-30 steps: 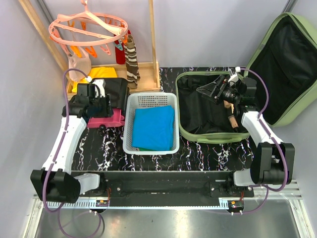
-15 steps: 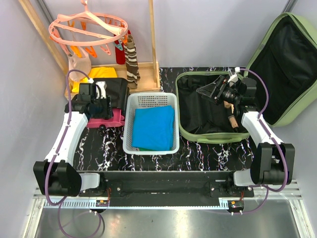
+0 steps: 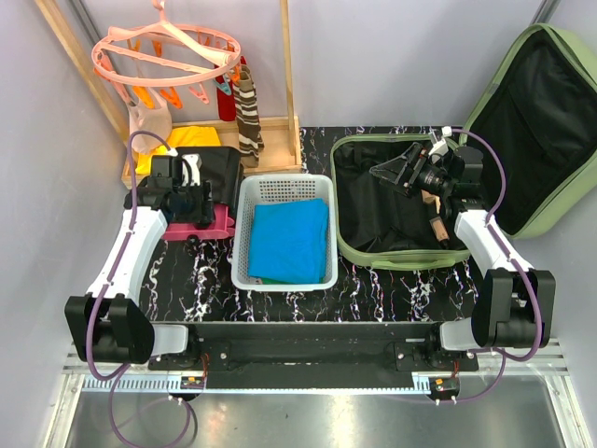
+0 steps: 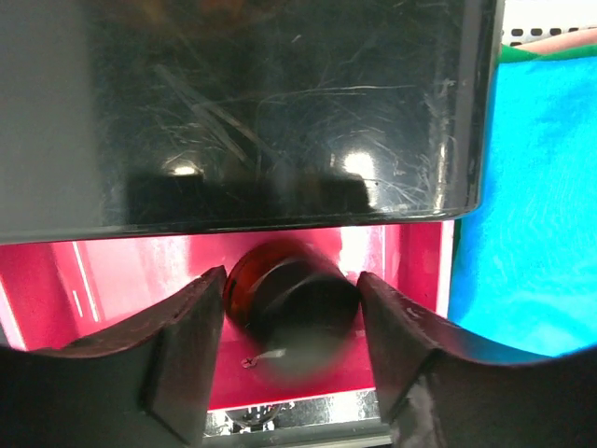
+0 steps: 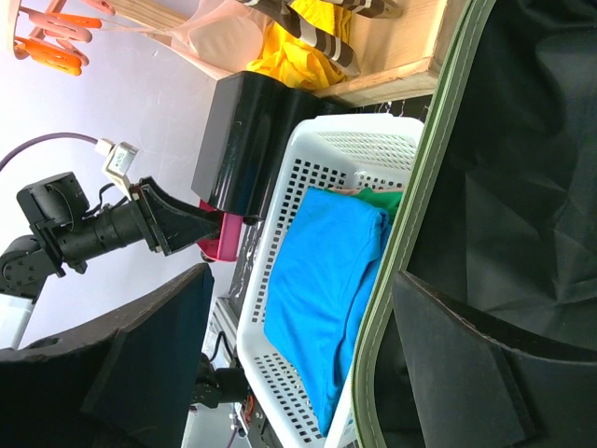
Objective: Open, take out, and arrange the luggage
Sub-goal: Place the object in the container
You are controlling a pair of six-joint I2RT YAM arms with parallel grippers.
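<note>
The luggage (image 3: 392,259), a light-green hard-shell suitcase, lies open on the right half of the black marbled table (image 3: 373,291), its black-lined lid (image 3: 532,121) propped up past the table's right edge. The right gripper (image 3: 381,170) hovers over the lining with its jaws spread wide and nothing between them. Just left of the suitcase stands a white perforated basket (image 3: 280,189) holding a folded blue cloth (image 3: 289,241). Beyond the basket, the left gripper (image 4: 291,282) sits below a black boxy case (image 4: 280,112), jaws part-open either side of a dark round knob (image 4: 289,306) on a pink base (image 4: 112,275); whether they press it I cannot tell
</note>
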